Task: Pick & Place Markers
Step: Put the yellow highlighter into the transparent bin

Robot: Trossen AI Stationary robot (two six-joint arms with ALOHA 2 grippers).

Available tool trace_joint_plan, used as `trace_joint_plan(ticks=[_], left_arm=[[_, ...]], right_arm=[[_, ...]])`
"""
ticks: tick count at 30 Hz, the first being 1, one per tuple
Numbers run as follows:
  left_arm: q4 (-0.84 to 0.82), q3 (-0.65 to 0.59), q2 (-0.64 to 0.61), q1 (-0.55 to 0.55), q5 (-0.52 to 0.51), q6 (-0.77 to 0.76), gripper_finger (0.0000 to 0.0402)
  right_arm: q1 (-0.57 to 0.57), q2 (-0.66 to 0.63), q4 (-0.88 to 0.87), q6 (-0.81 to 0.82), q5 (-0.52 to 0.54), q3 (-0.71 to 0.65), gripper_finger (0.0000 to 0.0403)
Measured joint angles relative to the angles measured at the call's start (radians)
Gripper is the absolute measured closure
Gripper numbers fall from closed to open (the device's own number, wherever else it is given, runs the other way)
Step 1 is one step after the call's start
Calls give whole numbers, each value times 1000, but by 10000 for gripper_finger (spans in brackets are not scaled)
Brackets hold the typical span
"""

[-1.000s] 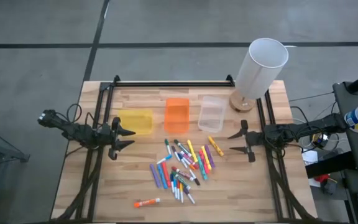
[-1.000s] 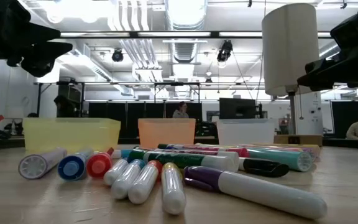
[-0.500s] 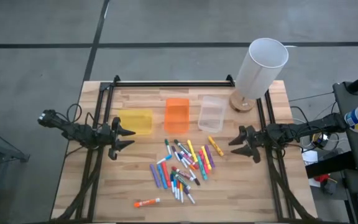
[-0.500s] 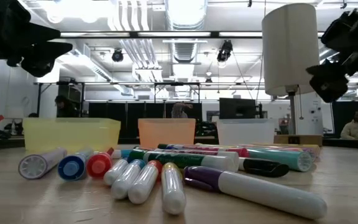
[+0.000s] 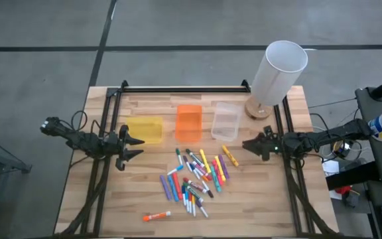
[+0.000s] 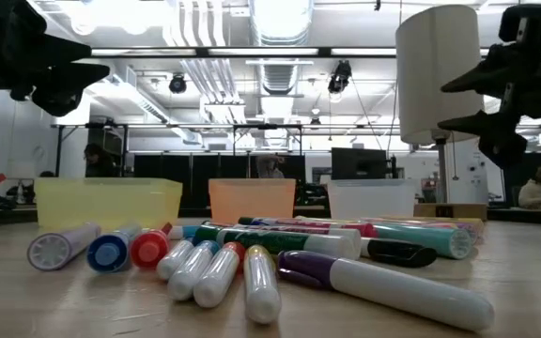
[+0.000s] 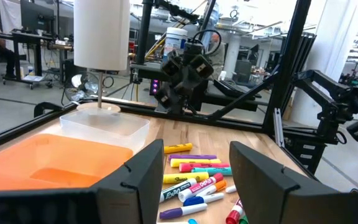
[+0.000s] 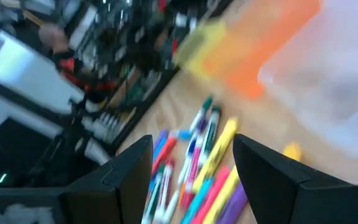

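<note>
Rotated since a second ago, the right gripper (image 5: 249, 145) now shows its two dark fingers stacked one over the other from above and spread one above the other in the low view, wide apart and holding nothing, hovering just beside the table's right rail near the clear bin; everything else lies as it did. Largest is the wooden table (image 5: 111, 199), its top made of pale butcher-block strips inside a black metal frame. A white cylindrical lamp shade (image 5: 278, 72) stands on a round wooden base at the far right corner. Three small translucent rectangular plastic bins sit in a row: yellow bin (image 5: 144, 130), orange bin (image 5: 189, 123), clear bin (image 5: 225, 121). The left gripper (image 5: 136, 146) waits beside the yellow bin, fingers spread, empty. The markers (image 5: 195, 176) lie loose in a heap at the table's middle, below the bins, smooth thin capped barrels in many colours, some white; print on them cannot be read. One orange-capped marker (image 5: 156, 216) lies apart near the front edge
</note>
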Motion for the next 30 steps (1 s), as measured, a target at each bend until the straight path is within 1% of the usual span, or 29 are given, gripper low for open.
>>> trace_joint_plan(ticks=[3, 6, 9, 11, 14, 18, 20, 24, 30], left_arm=[[0, 0, 0, 0, 0, 0, 223], [0, 0, 0, 0, 0, 0, 223], [0, 0, 0, 0, 0, 0, 223], [0, 0, 0, 0, 0, 0, 223], [1, 0, 0, 0, 0, 0, 223], [1, 0, 0, 0, 0, 0, 223], [1, 0, 0, 0, 0, 0, 223], [1, 0, 0, 0, 0, 0, 223], [1, 0, 0, 0, 0, 0, 223]], right_arm=[[14, 79, 69, 56, -12, 7, 188], [29, 194, 158, 85, -48, 41, 188], [30, 327, 122, 111, -110, 127, 188], [31, 425, 11, 147, -146, 206, 188], [30, 580, -214, 165, -162, 345, 188], [28, 772, -506, 165, -158, 538, 188], [28, 861, -616, 156, -139, 625, 188], [28, 1024, -747, 137, -114, 768, 188], [22, 1222, -922, 120, -111, 917, 188]])
